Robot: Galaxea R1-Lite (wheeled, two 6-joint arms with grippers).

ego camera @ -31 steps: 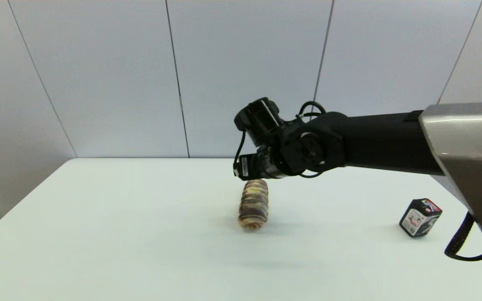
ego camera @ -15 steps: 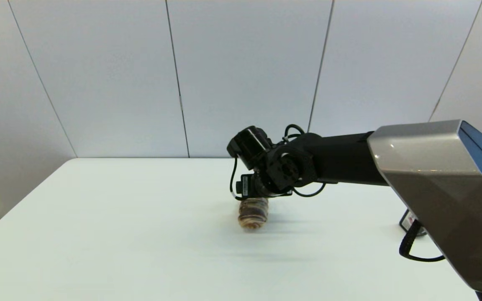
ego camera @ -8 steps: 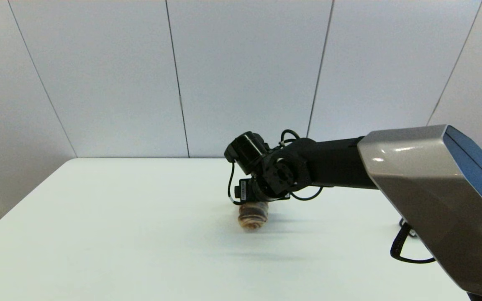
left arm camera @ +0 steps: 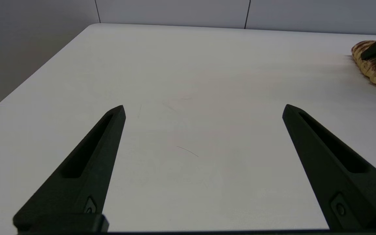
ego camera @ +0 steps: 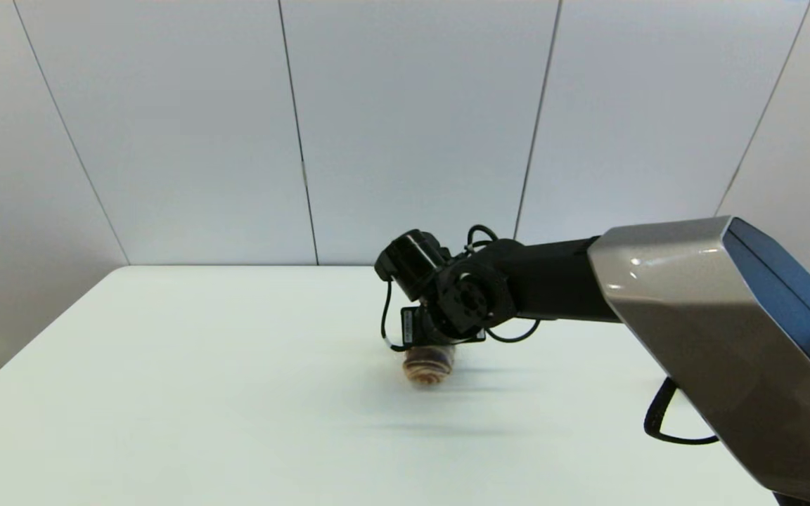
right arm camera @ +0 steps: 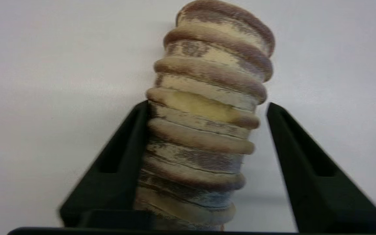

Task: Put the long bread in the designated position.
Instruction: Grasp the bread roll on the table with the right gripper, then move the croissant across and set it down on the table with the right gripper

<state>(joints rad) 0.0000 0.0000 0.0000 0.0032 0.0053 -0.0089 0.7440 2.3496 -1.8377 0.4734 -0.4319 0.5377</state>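
The long bread [ego camera: 427,367], a ridged loaf banded brown, tan and yellow, lies on the white table [ego camera: 201,393] near its middle. My right gripper [right arm camera: 207,105] is down over it, open, with a finger on each side of the loaf [right arm camera: 204,130]. One finger touches its side and the other stands a little clear. In the head view the right wrist [ego camera: 461,295] covers the loaf's far part. My left gripper [left arm camera: 204,107] hangs open over bare table, well away from the bread [left arm camera: 375,65]. No mark on the table shows the designated position.
Plain white tabletop stretches left of and in front of the bread. Grey wall panels [ego camera: 412,126] rise behind the table's far edge. The right arm's silver link [ego camera: 721,337] fills the right side of the head view.
My right arm has come down from above the bread until its open fingers straddle the loaf. The arm now hides the small black box at the right. The bread has not moved.
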